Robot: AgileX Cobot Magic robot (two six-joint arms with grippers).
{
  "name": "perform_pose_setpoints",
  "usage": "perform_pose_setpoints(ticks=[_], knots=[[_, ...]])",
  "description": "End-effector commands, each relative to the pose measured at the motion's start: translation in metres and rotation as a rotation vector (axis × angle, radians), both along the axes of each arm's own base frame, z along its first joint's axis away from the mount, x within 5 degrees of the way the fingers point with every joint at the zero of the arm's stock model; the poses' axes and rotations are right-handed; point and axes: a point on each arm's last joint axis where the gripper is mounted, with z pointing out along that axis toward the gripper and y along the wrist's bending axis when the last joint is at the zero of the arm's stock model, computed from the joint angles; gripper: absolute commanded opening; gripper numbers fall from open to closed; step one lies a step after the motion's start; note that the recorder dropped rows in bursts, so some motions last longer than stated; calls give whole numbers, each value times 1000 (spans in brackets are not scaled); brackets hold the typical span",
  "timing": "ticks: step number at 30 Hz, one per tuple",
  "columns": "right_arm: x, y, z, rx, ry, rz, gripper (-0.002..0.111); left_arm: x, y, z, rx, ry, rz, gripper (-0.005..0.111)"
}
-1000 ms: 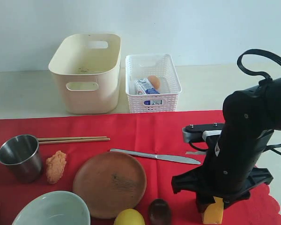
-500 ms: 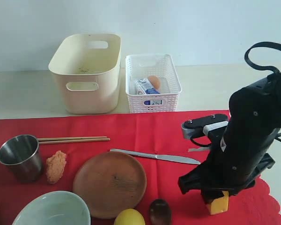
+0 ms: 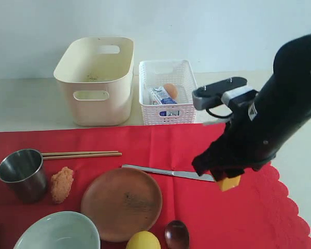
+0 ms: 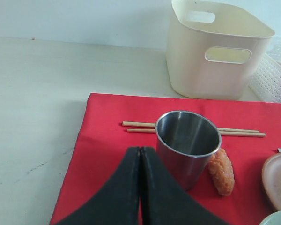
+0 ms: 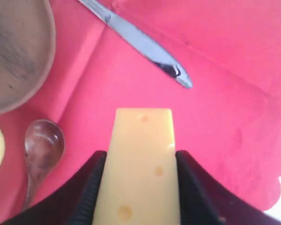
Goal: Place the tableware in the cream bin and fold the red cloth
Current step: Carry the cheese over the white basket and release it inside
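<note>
Right wrist view: right gripper [image 5: 140, 159] pinches a cheese block [image 5: 141, 136] over the red cloth [image 5: 234, 56]. Exterior view: silver knife [image 3: 168, 173] sits just left of it, cream bin [image 3: 96, 78] upper left. Left gripper [image 4: 140, 152] is pressed together beside the steel cup [image 4: 187, 140].

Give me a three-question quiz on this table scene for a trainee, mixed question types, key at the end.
1. Multiple choice: what does the right gripper hold? A) a yellow cheese block B) a fork C) a sponge
2. True or false: the left gripper is shut and holds nothing.
3. Fill in: the egg lies in the white lattice ____.
Key: 1 A; 2 true; 3 basket.
</note>
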Motion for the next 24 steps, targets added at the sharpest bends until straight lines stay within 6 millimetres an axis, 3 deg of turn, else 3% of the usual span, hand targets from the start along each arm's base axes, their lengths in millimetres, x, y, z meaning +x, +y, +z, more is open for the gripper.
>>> perform_pose_setpoints(ticks=[1,7,12,19,24], knots=[[14,9,32,45,-103,41,0,0,0,0,0,-11,3,0],[36,11,68,124,-199,40,0,0,0,0,0,-11,3,0],[59,4,83,171,-235,29,0,0,0,0,0,-11,3,0],[99,1,80,202,-250,31,0,0,0,0,0,-11,3,0],[133,1,64,192,-253,28,0,0,0,0,0,-11,3,0]])
